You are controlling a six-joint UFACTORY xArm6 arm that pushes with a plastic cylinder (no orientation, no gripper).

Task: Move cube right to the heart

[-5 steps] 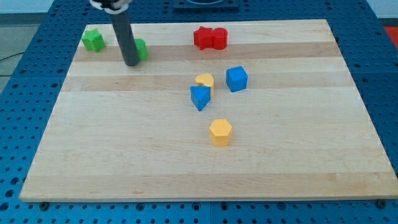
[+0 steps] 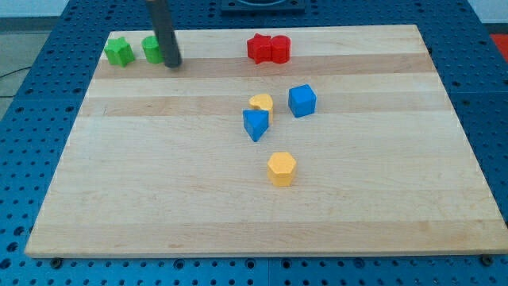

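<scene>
One blue cube [image 2: 302,101] far from my tip [image 2: 172,63]

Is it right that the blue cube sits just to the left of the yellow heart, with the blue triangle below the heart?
Not quite. In the camera view the blue cube sits just to the right of the yellow heart, not the left. The blue triangle is indeed below the heart.

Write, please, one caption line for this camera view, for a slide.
My tip touches a green block at the board's top left, far from blue cube and yellow heart.
</scene>
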